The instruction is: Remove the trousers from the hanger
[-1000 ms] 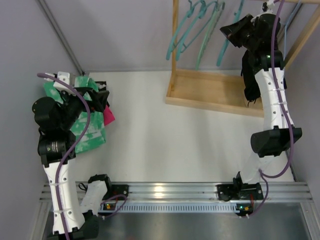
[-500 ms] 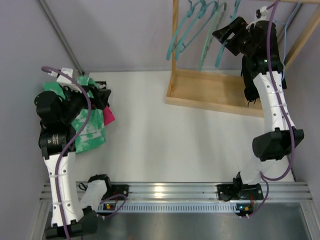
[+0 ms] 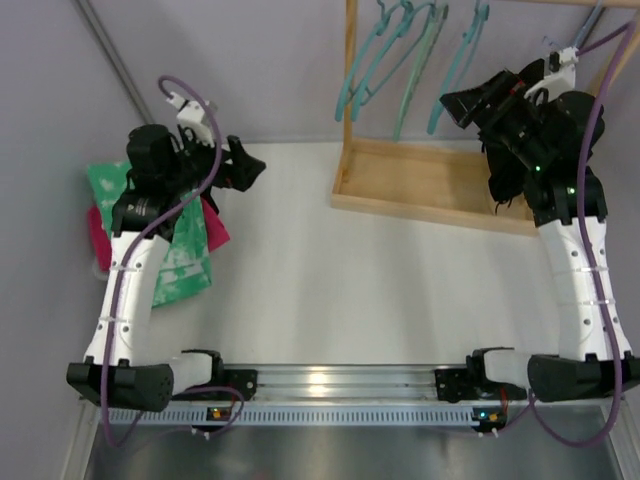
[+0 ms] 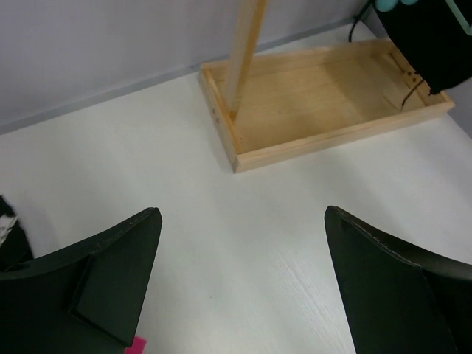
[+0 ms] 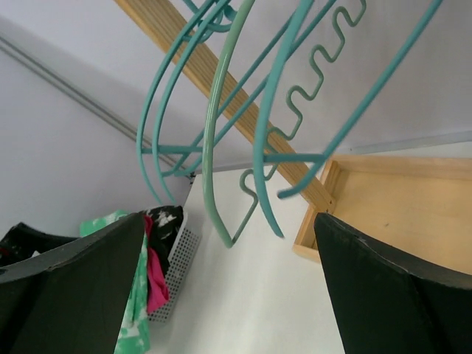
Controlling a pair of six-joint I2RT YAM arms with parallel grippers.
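**Trousers Free, Hanger Back on the Rack**

The wooden rack (image 3: 430, 190) carries the empty hanger (image 3: 468, 45), apparently parked there. The trousers (image 3: 180, 270) lie heaped far left, well apart, so the task looks finished. The right gripper (image 3: 455, 103) and left gripper (image 3: 252, 165) both gape wide, holding nothing.

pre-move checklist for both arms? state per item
1. Left gripper open and empty: ok.
2. Right gripper open and empty: ok.
3. Trousers off any hanger, lying at the left side of the table: ok.
4. Teal hangers on the rack are bare: ok. Which one carried the trousers: cannot tell.
5. Right gripper clear of those hangers: cannot tell. They hang right in front of its fingers.
6. Black garment clear of the right arm: cannot tell. It hangs close beside it.
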